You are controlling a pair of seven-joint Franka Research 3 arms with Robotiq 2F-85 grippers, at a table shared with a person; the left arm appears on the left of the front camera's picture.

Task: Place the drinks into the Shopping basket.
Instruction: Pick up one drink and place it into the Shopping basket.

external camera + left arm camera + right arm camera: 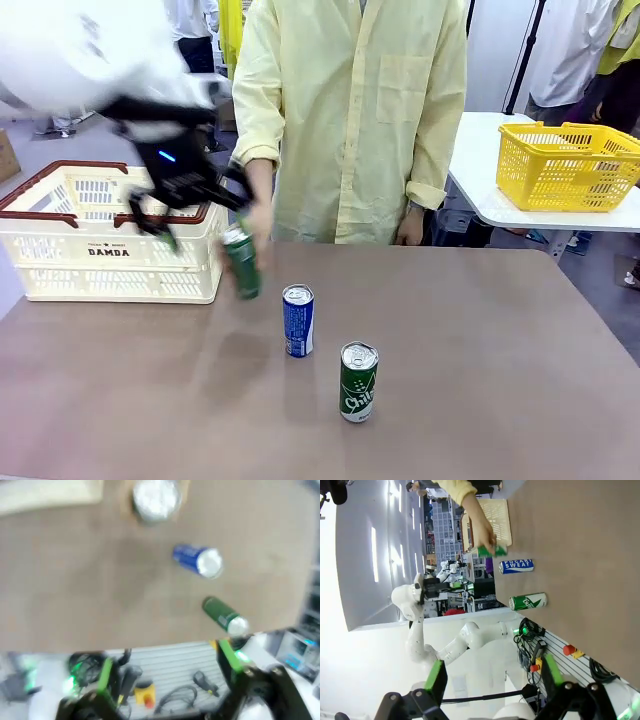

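A person's hand holds a dark green drink can (241,263) tilted just right of the Shopping basket (60,250), the cream slotted crate with a brown rim at the table's far left. A blue can (298,320) and another green can (358,382) stand upright mid-table. My left gripper (195,205) hovers open and blurred above the basket's right end, close to the hand. In its wrist view, the left gripper (167,670) looks down on three cans: a silver top (156,497), the blue can (197,561) and a green can (225,616). My right gripper (493,677) is open, holding nothing, far from the cans (516,566).
A person in a pale yellow coat (350,120) stands at the far edge. A yellow mesh basket (565,165) sits on a white side table at the back right. The brown tabletop (480,360) is bare on its right half.
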